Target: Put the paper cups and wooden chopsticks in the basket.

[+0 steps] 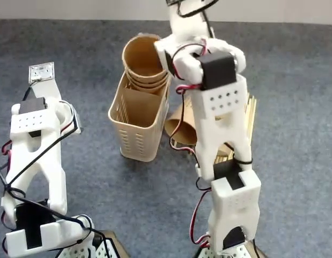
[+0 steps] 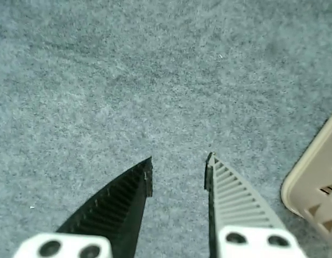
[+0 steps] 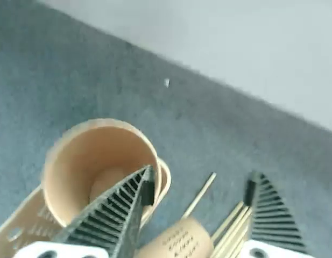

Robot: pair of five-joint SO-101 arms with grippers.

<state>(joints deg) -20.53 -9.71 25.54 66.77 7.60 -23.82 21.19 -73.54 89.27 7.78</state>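
Status: a stack of paper cups (image 1: 144, 56) stands upright in the far end of the basket (image 1: 136, 129), its upper rims well above the basket wall. One loose cup (image 1: 181, 128) lies on its side on the surface (image 1: 289, 64), just beside the basket and partly hidden under the right arm. The wooden chopsticks (image 1: 251, 115) lie in a bundle on the surface on the far side of that arm, near the loose cup. The right gripper (image 3: 200, 174) hangs over the stack in a released state, fingers spread wide. Its dark finger crosses the rim of the top cup, and nothing is clamped between the two. The left gripper (image 2: 179, 161) is likewise released, holding nothing. It is poised over bare surface with a corner of the basket just off to one side. Judged step: cup loading is partly complete, and the loose cup and the chopsticks are not yet in the basket. Next move, as judged: bring the right gripper down to the loose cup, or to the chopsticks. A cup on its side may roll. The thin chopsticks call for a low, centred pinch to prevent scattering.
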